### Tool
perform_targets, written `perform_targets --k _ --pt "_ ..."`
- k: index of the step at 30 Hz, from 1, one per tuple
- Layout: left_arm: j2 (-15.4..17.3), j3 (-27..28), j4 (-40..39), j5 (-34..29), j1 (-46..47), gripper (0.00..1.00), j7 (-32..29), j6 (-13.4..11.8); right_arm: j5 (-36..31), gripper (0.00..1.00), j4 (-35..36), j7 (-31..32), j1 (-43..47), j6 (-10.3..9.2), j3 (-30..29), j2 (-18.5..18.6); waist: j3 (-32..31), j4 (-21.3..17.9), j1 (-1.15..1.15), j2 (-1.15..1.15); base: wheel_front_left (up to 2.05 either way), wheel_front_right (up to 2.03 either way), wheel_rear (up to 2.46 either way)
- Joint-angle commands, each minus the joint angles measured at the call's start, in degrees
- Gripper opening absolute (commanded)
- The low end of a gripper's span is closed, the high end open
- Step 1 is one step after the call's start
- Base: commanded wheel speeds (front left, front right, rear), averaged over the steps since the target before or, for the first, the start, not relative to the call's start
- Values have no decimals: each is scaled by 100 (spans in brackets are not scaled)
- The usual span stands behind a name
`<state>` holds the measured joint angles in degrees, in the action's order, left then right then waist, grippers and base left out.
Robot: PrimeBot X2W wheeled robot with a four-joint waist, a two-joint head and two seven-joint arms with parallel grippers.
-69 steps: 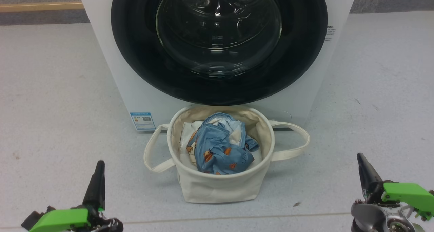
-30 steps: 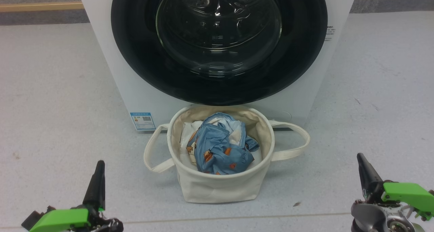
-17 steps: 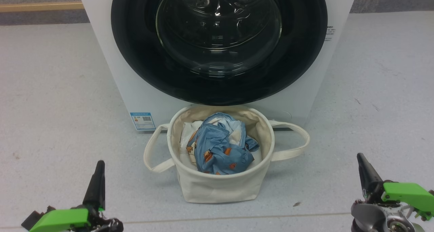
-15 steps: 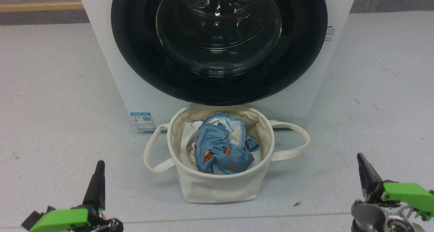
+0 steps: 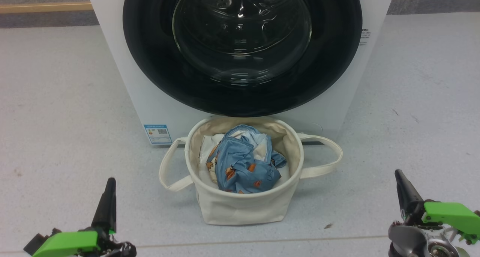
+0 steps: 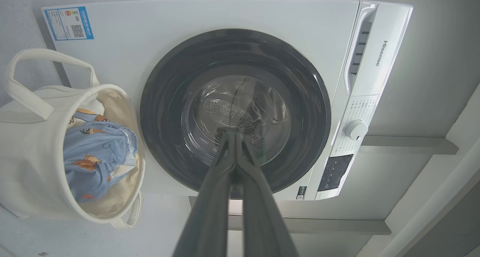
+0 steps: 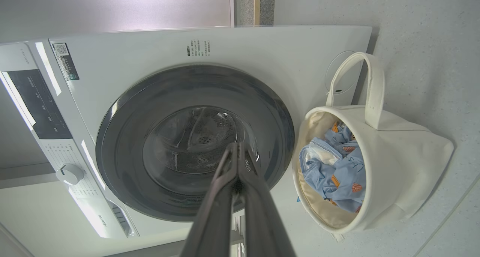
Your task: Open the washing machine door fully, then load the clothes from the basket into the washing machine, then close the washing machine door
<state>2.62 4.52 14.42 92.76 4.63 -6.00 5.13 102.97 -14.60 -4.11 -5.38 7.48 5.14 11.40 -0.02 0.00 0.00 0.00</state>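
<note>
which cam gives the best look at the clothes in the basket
Head view: it looks down at an angle into the basket, so the top of the clothes shows unobstructed. Both wrist views see the basket side-on, its rim hiding part of the bundle.

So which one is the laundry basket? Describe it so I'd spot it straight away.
Find the big white washing machine with its round black-rimmed door. On the floor right in front of it, below the door, stands the basket. It's the only soft cream canvas tub, with two loop handles and crumpled blue clothes inside.
</note>
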Motion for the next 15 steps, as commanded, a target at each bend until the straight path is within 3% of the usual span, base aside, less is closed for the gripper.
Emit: perform_targets --k 1,9,10,15 --pt "35 197 -224 -54 164 0 -39 49 18 0 179 36 -103 1 103 108 0 0 0 0 0 0 0" --pt "35 198 -224 -55 165 0 -39 49 17 0 179 36 -103 1 103 108 0 0 0 0 0 0 0" --pt "0 1 5 0 1 100 0 -1 0 100 -4 0 -1 0 1 -2 0 0 0 0 0 0 0" --pt "-19 -5 322 0 -84 100 12 -17 -6 100 -309 -7 74 0 33 -79 3 1 0 0 0 0 0"
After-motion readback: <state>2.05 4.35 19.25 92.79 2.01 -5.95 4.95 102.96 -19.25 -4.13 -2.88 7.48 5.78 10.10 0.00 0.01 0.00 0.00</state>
